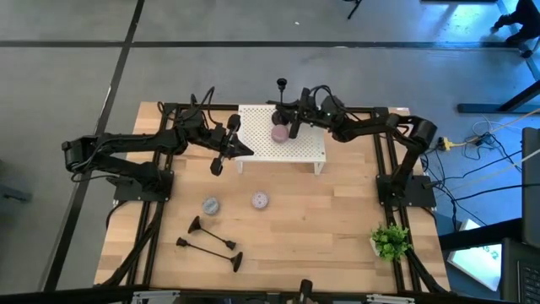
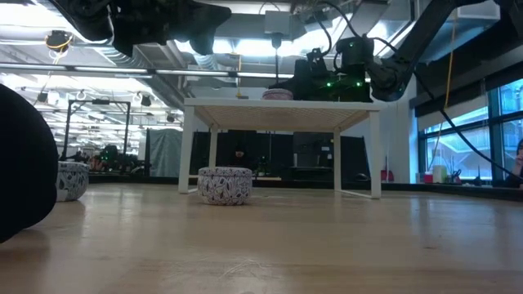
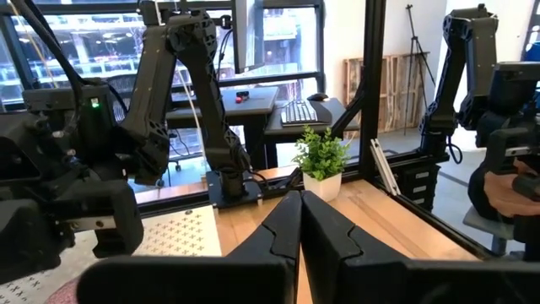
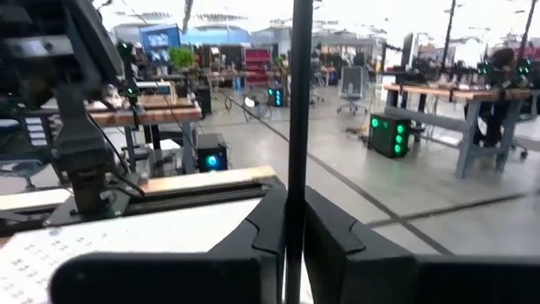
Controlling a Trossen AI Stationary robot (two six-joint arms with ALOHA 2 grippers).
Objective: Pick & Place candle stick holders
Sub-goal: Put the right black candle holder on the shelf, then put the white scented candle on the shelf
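One candle stick holder (image 1: 287,105), slim and black, stands upright over the white perforated shelf (image 1: 310,145) at the table's far middle. My right gripper (image 1: 295,123) is shut on its stem (image 4: 297,101). Two more candle stick holders (image 1: 211,234) (image 1: 207,252) lie on their sides on the wooden table at the near left. My left gripper (image 3: 299,221) hovers shut and empty off the shelf's left end (image 1: 243,152). My right gripper pinches the holder's thin stem (image 4: 295,190) between its two fingers, coming level from the table's right side, fingers across the stem. The holder stands upright, its cup top (image 1: 282,83) above the fingers. The fingers hide whether its base rests on the shelf.
A pink object (image 1: 279,133) sits on the shelf beside the held holder. Two small patterned pots (image 1: 210,205) (image 1: 260,200) stand on the table in front of the shelf. A potted green plant (image 1: 390,241) stands at the near right corner. Black frame rails run along both sides.
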